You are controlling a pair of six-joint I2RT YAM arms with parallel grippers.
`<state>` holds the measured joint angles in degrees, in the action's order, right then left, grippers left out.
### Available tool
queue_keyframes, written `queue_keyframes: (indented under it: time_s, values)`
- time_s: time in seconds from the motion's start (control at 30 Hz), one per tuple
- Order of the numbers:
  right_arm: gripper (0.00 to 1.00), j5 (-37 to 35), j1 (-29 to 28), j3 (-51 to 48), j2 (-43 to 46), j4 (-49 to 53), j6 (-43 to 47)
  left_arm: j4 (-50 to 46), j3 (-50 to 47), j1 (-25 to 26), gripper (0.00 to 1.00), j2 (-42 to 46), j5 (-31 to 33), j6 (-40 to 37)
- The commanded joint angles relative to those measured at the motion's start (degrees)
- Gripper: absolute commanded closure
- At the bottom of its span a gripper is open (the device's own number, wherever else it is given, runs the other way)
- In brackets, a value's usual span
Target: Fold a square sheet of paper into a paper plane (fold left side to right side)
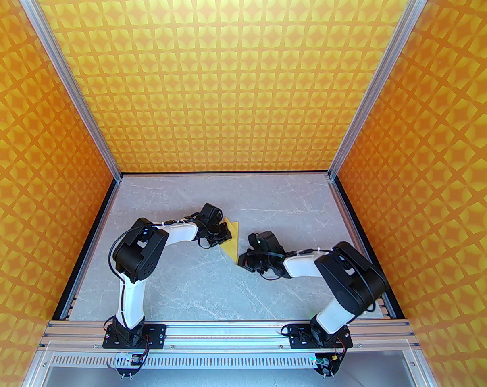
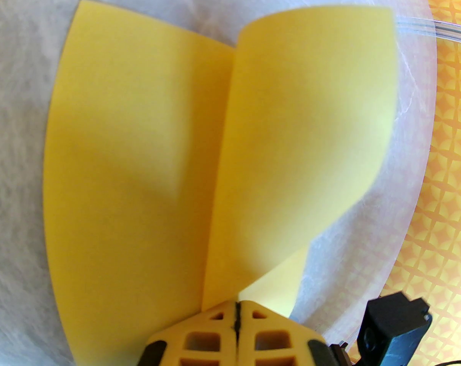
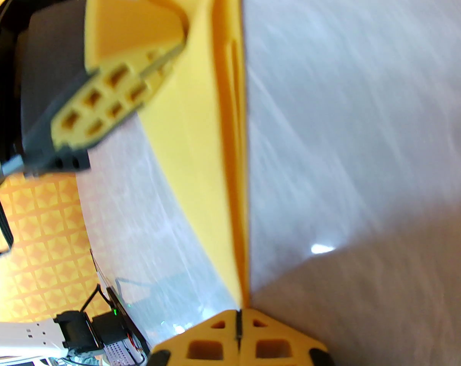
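Lying near the middle of the tabletop (image 1: 187, 284), the square sheet of paper (image 1: 232, 238) sat between the two grippers, at centre frame in the top view. In the left wrist view, one half lay flat at the left of the frame. The other half curled up and over at the right, with no sharp crease at the bend.

The left gripper (image 2: 237, 309) was fully closed at the bottom of that frame, and the raised flap appeared to issue from between its fingers. The right gripper (image 3: 238, 315) was likewise fully closed, its tip at the sheet's nearest corner. Whether it pinched or merely pressed that corner could not be determined.

Probable faults from this state:
- Skewed fold: the flap was twisted, so laying it down askew would leave the edges unmatched.
- Sliding: thin paper on a smooth tabletop would drag if the right-hand anchor was light.
- Tearing or crumpling: pulling hard against a pinned corner would cause this.
- Spring-back: releasing before the bend was pressed flat would cause this.
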<state>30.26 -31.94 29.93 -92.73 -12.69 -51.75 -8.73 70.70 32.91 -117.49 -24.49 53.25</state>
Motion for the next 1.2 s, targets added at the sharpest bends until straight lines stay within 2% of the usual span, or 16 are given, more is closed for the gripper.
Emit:
queue_keyframes:
  time_s: [0.0,0.23,0.63,1.0,1.17]
  values:
    - [1.00,-0.18,-0.49,0.35,3.03,8.23,1.79,-2.93,0.03,-0.21,0.97,-1.80,2.59,-1.40]
    - [1.00,-0.91,-0.24,6.38,6.08,9.29,2.45,-2.79,-0.38,-0.21,0.97,-1.60,2.59,-1.49]
    - [1.00,-1.63,0.26,16.53,-8.63,6.35,1.99,-2.77,0.00,-0.09,0.97,-1.69,2.56,-1.41]
    - [1.00,-4.94,1.18,12.11,-12.53,7.95,3.63,-3.05,0.32,-0.03,0.97,-1.35,2.23,-1.57]
    - [1.00,-4.70,1.18,9.18,-12.71,5.86,3.17,-0.94,-0.17,-0.03,0.96,1.89,0.32,-1.57]
